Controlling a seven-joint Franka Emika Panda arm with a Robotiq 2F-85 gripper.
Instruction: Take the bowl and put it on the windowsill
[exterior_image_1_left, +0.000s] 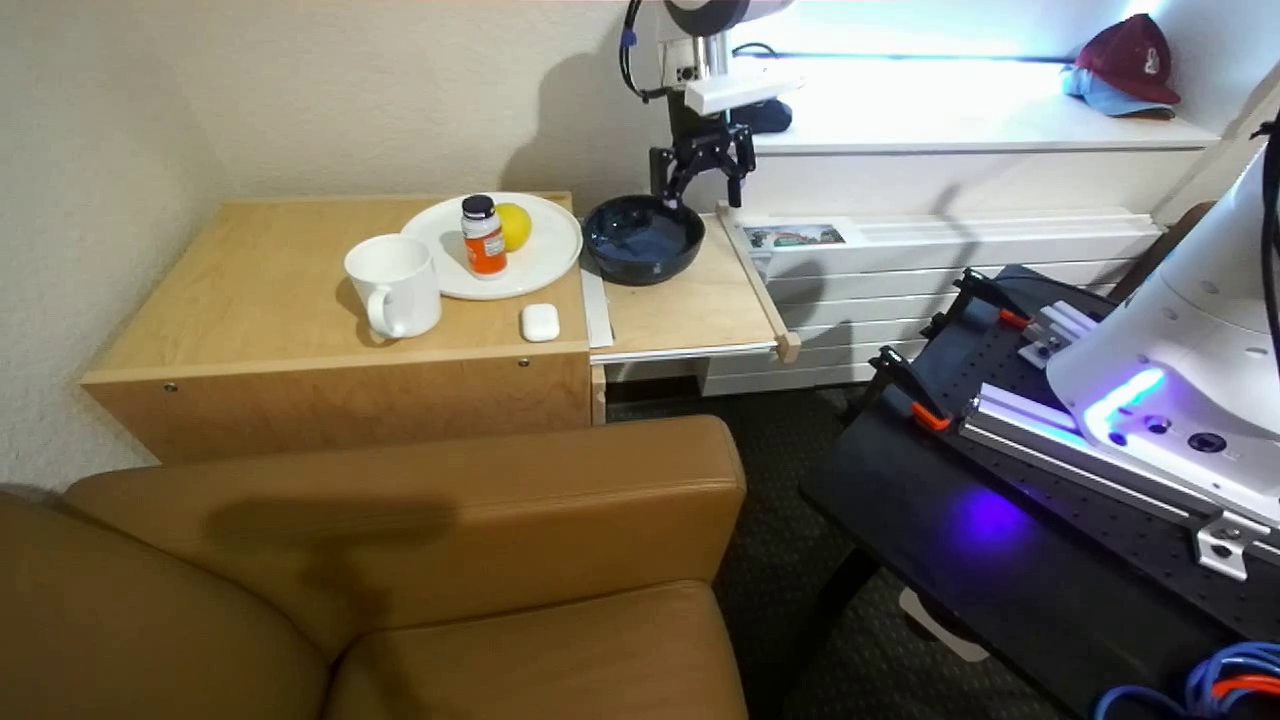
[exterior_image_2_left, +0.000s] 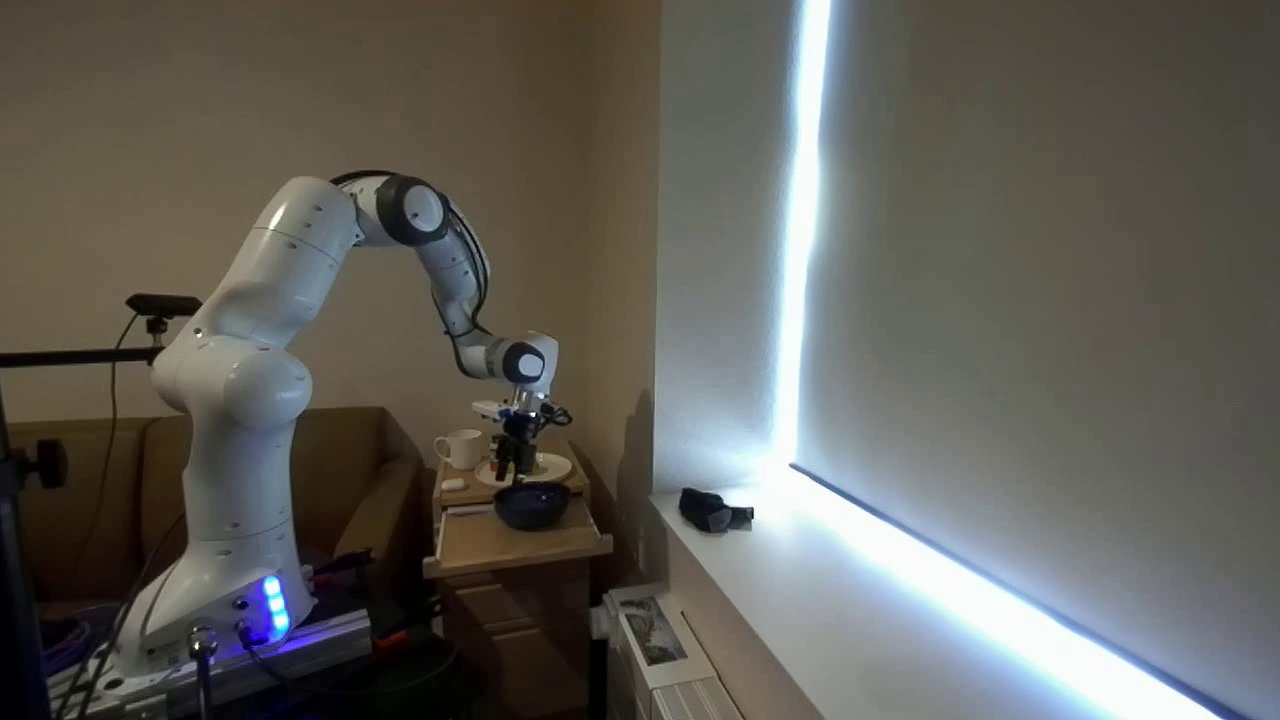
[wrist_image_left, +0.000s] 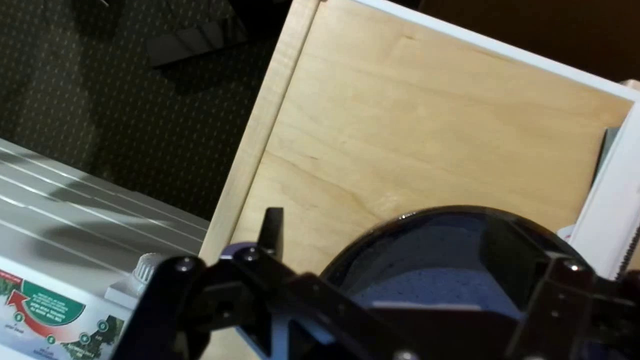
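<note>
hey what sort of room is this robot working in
Likely a living room or lounge: a brown couch, a wooden cabinet with a mug on top, and a windowsill holding a red cap.

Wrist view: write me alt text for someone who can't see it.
The black gripper hangs open over a glossy dark-blue bowl resting on a wooden pull-out tray. At left are a white radiator, a colorful printed label and dark dotted carpet.

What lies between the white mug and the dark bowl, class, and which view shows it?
An exterior view shows a plate bearing a bottle and a round yellow object, then a white strip, between mug and bowl.
</note>
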